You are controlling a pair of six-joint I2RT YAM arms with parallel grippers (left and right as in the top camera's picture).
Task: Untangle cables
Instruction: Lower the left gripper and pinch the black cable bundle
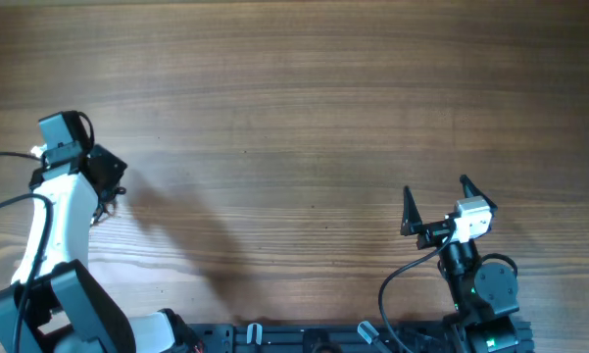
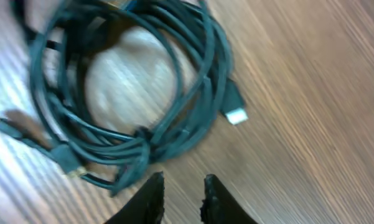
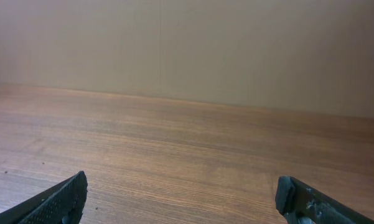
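The right gripper shows only its two dark tips at the lower corners, jaws standing wide apart. Between them, the brown wood-grain desk stretches ahead to a plain beige wall.

In the left wrist view the cables are blurred, and the coil is cut off by the top and left edges. How many cords are wound in it cannot be told. From overhead the cables are almost wholly hidden under the left arm. The left gripper and right gripper are cut off by the bottom edges.
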